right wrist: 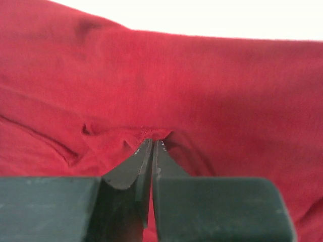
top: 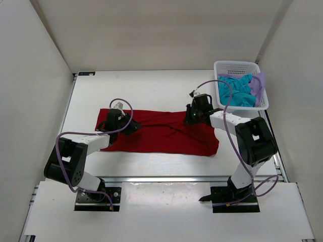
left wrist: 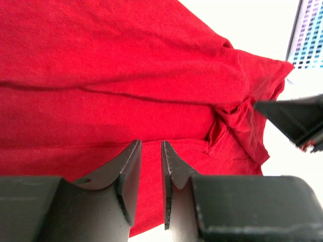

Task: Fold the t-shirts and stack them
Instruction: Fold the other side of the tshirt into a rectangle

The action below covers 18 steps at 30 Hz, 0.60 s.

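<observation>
The red t-shirt (top: 161,136) lies folded lengthwise into a long strip across the middle of the table. My left gripper (top: 132,126) is low over its left part. In the left wrist view the left gripper (left wrist: 151,143) has its jaws a narrow gap apart, with the red t-shirt (left wrist: 101,75) showing below them and nothing between them. My right gripper (top: 191,118) is at the shirt's upper right. In the right wrist view the right gripper (right wrist: 153,141) is shut on a puckered fold of the red t-shirt (right wrist: 202,75). The teal-blue t-shirt (top: 237,91) and the lavender t-shirt (top: 258,85) lie bunched in the basket.
The white mesh basket (top: 234,64) stands at the back right corner; it also shows in the left wrist view (left wrist: 308,35). White walls enclose the table on three sides. Bare table lies behind and in front of the red t-shirt.
</observation>
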### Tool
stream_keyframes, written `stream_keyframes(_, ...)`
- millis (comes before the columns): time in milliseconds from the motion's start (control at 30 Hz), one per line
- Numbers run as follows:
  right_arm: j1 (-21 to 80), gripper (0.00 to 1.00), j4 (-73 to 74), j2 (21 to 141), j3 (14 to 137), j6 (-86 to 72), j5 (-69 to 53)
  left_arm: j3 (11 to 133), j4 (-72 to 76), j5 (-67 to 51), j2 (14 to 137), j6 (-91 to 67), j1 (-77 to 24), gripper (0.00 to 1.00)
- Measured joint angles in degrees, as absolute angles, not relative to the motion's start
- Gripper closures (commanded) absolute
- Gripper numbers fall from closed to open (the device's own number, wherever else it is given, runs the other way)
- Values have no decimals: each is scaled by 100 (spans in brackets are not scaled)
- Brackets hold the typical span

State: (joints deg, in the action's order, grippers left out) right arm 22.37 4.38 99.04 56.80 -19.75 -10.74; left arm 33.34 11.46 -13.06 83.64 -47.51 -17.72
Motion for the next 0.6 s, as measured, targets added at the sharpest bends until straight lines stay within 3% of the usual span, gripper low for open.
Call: stream_keyframes(600,3684,100,1625,8851,5179,-2700,-827,3336,1337,-1476,8180,-4963,-1651,67)
